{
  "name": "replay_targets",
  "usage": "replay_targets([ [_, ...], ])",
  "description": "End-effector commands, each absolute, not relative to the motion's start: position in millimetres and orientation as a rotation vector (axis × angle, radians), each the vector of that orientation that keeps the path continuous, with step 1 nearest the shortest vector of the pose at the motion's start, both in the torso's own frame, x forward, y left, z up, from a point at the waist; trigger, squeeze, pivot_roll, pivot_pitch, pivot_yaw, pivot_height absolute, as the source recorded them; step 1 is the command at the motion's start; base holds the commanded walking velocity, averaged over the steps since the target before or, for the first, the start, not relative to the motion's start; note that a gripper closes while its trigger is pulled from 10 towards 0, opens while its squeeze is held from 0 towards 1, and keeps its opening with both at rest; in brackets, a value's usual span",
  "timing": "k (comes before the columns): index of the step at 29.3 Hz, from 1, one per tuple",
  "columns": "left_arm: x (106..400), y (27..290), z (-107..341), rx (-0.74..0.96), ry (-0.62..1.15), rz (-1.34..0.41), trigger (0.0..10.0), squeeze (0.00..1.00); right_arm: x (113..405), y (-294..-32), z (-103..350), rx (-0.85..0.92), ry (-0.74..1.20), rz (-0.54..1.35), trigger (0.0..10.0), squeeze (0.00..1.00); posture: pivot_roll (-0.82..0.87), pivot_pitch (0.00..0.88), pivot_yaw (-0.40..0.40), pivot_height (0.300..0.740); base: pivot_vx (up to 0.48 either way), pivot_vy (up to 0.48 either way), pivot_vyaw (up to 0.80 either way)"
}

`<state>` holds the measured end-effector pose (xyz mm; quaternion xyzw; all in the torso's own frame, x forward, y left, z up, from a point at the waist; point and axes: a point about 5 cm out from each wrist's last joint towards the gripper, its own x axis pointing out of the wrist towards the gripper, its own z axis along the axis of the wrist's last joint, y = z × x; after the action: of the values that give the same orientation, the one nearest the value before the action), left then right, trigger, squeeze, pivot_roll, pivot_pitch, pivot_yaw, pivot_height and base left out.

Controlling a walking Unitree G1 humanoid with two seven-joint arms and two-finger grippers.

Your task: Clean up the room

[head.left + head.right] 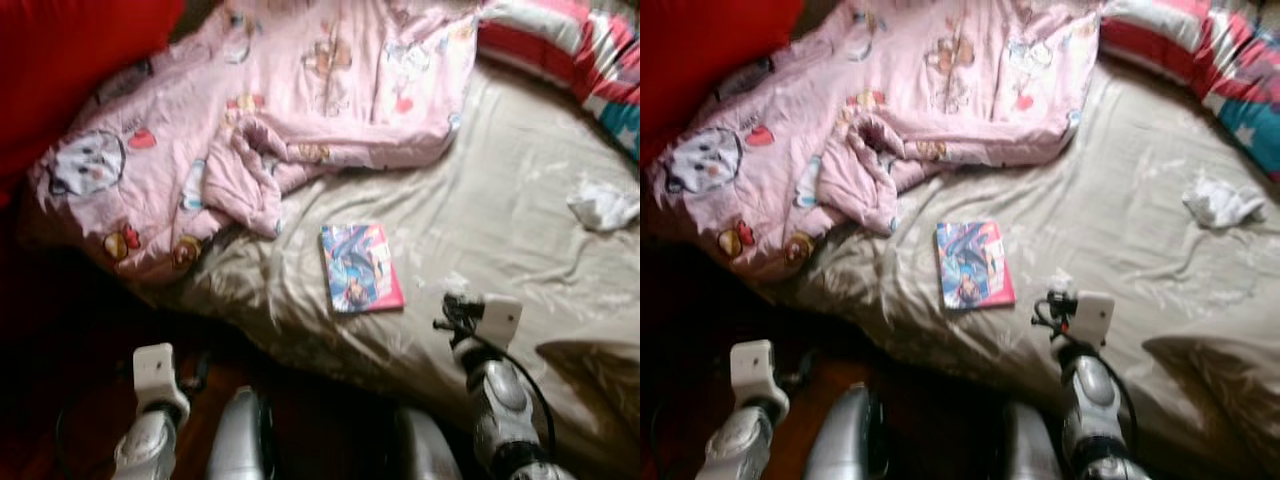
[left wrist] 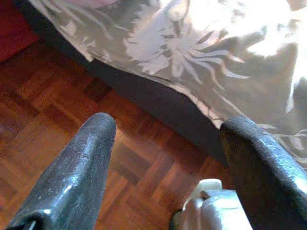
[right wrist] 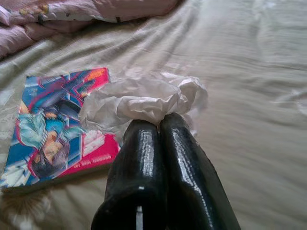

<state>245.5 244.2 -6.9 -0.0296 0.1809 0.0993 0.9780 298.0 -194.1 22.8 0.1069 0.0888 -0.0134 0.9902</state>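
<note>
A colourful comic book (image 1: 361,267) lies flat on the beige bed sheet (image 1: 510,180), near the bed's front edge. My right gripper (image 3: 158,125) is shut on a crumpled white tissue (image 3: 139,100), held just above the sheet beside the book (image 3: 53,139). In the head views the right wrist (image 1: 487,318) hovers over the bed's front edge, to the right of the book. Another crumpled white tissue (image 1: 603,205) lies on the sheet at the far right. My left gripper (image 2: 168,158) is open over the wooden floor (image 2: 57,120) beside the bed, holding nothing.
A rumpled pink cartoon-print blanket (image 1: 300,90) covers the back left of the bed. A striped red, white and teal pillow (image 1: 580,50) lies at the back right. A red surface (image 1: 70,60) shows at the far left. Dark floor lies below the bed edge.
</note>
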Motion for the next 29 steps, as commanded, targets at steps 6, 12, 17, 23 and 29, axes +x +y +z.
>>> replay_targets([
  [6,228.6,246.1,-27.6,-0.068,0.468,0.235,10.0,0.00,281.8,-198.3,-0.4,0.193,0.326,-0.053,10.0,0.00,0.09,0.070,-0.048,0.637,0.000,0.000,0.00],
  [12,220.8,243.1,-38.4,-0.077,0.532,0.254,10.0,0.00,264.4,-204.3,-20.3,0.156,0.464,-0.091,10.0,0.00,0.09,0.052,-0.048,0.677,0.000,0.000,0.00],
  [17,205.6,247.7,-50.2,-0.086,0.616,0.301,10.0,0.00,247.2,-201.5,-37.3,0.150,0.577,-0.095,10.0,0.00,0.09,0.040,-0.047,0.712,0.000,0.000,0.00],
  [23,191.4,244.0,-61.5,-0.095,0.692,0.318,10.0,0.00,233.9,-197.4,-49.1,0.141,0.655,-0.100,10.0,0.00,0.10,0.024,-0.063,0.740,0.000,0.000,0.00],
  [29,170.8,243.8,-73.8,-0.111,0.784,0.352,10.0,0.00,223.6,-195.2,-57.6,0.138,0.721,-0.098,10.0,0.00,0.12,0.007,-0.064,0.740,0.000,0.000,0.00],
])
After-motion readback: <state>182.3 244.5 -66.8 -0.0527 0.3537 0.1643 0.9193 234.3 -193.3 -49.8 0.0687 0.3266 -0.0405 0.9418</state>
